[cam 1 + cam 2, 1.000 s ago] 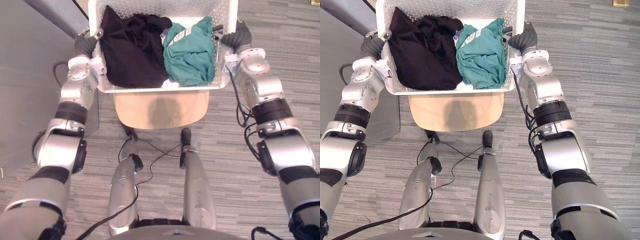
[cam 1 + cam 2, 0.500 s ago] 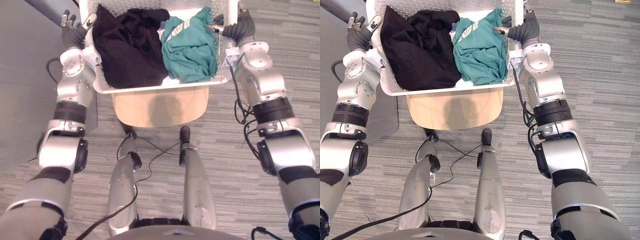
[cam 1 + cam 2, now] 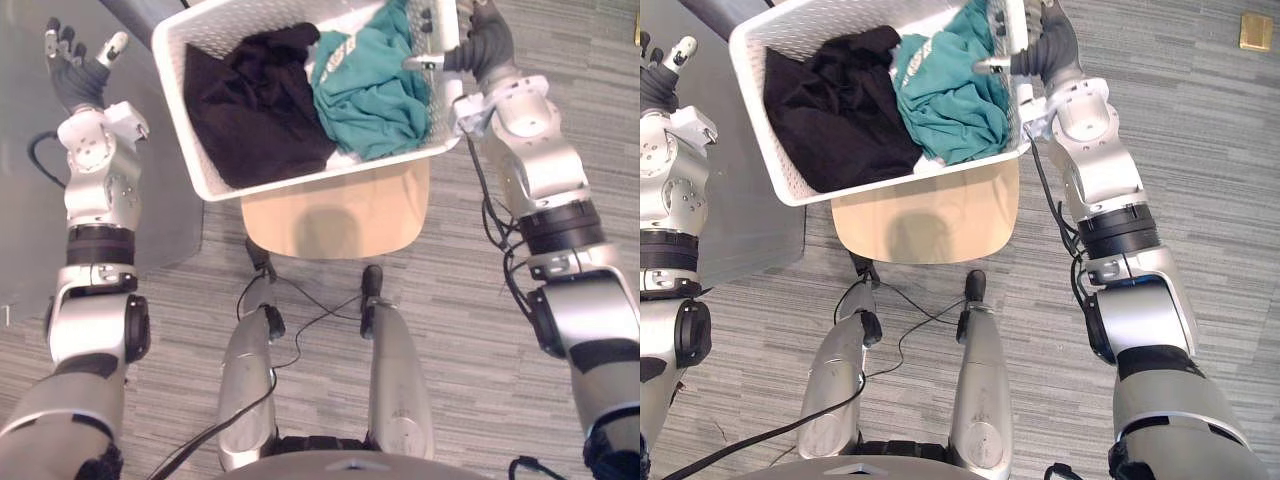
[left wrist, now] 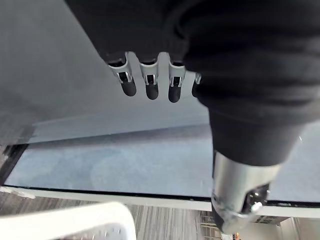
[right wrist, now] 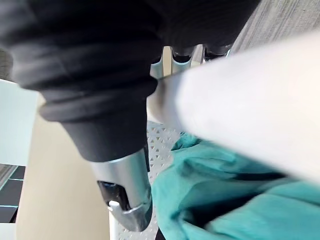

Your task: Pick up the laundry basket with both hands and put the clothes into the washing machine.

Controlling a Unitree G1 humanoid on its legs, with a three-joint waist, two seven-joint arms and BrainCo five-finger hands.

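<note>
Two garments, one black garment (image 3: 255,110) and one teal garment (image 3: 370,85), lie heaped in the white laundry basket (image 3: 230,22), which is skewed across the wooden chair seat (image 3: 335,215) in front of me. My right hand (image 3: 480,45) is open at its right rim — thumb inside, fingers through the handle hole. My left hand (image 3: 75,70) is clear of the basket — fingers straight and spread, raised over the grey panel (image 3: 30,200) beside it.

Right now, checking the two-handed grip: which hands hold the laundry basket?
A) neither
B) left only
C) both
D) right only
A: the right hand is open at the rim of the laundry basket, while the left hand is open and apart from it.
</note>
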